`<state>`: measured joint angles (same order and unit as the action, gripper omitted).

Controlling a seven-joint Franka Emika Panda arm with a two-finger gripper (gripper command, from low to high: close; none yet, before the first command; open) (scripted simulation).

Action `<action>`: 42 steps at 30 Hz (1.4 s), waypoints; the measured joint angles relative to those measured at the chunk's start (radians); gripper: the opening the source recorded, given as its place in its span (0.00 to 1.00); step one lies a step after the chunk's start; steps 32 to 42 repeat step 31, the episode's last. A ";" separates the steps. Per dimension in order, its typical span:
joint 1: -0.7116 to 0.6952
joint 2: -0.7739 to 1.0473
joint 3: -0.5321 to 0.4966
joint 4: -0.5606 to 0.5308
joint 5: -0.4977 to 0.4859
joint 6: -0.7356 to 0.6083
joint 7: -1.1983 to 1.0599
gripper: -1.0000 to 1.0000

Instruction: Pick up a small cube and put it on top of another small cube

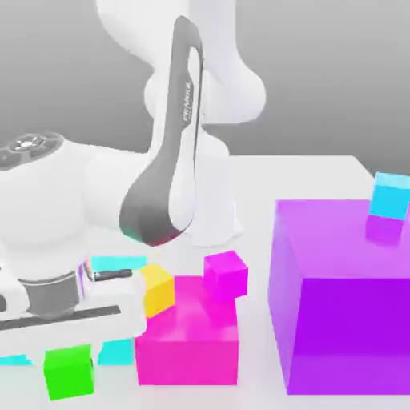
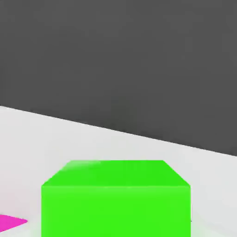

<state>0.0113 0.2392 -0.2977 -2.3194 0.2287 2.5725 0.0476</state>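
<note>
And here we are at the lower left of the exterior view: the claw [image 1: 70, 351] is pressed in on the small green cube [image 1: 69, 371], pinching it right beneath the white hand [image 1: 68, 322]! Whether the cube touches the worktop [image 1: 260, 352], I can't tell from here. In the hand view that green cube looms large and close.

Behind the hand, parts of a cyan block [image 1: 117, 351] peek out. Just right of the hand, lower centre, there's the small yellow cube [image 1: 158, 290], overlapping the pink block [image 1: 187, 352] in the picture, with a small magenta cube [image 1: 226, 276] at that block's upper right corner. Over on the exterior view's right stands the big purple block [image 1: 352, 332], and a small cyan cube [image 1: 390, 195] shows above its top, upper right.
</note>
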 joint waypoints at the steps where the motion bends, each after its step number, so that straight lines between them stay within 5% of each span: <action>1: 0.005 -0.032 0.006 -0.014 -0.001 -0.014 -0.011 0.00; 22: 0.115 -0.764 0.239 -0.470 -0.258 -0.286 -0.027 0.00; 28: 0.124 -0.628 0.253 -0.563 -0.253 -0.080 -0.031 0.00; 29: 0.124 -0.613 0.253 -0.569 -0.253 -0.058 -0.031 1.00; 42: 0.124 -0.613 0.253 -0.569 -0.253 -0.058 -0.031 1.00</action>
